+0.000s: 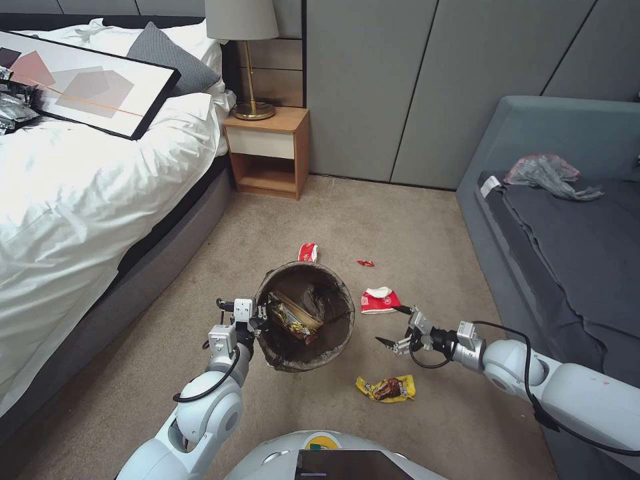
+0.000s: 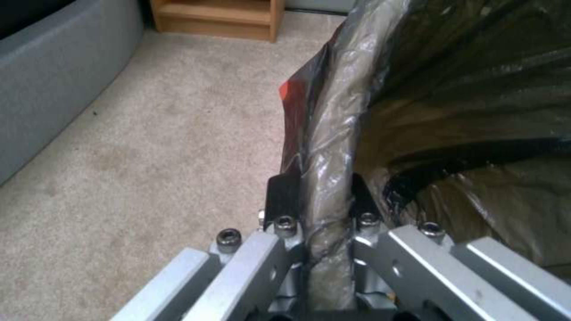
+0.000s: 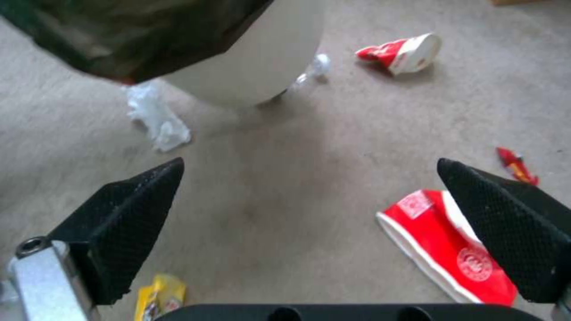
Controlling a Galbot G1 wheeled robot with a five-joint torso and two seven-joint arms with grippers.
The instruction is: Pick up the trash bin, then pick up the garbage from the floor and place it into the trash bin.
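1. Left gripper: clamped on the near-left rim of the trash bin; in the left wrist view its fingers pinch the bag-covered rim, one outside, one inside.
2. Trash bin: white wall seen in the right wrist view, dark liner bag folded over the rim; mouth faces up toward the head cam. Inside: a yellow wrapper and crumpled plastic. Whether the base touches the carpet: cannot tell.
3. Right gripper: to the right of the bin, low over the carpet, jaws spread wide and holding nothing; black textured fingertips in the right wrist view, bare carpet between them.
4. Red-and-white cup: lying on its side on the carpet, just beside the right gripper's far finger, btwn gripper and bin.
5. Yellow snack wrapper: on the carpet, near side of the right gripper.
6. Red-and-white wrapper: on the carpet beyond the bin; a small red scrap to its right.
7. White tissue: on the carpet beside the bin's base, per the right wrist view.
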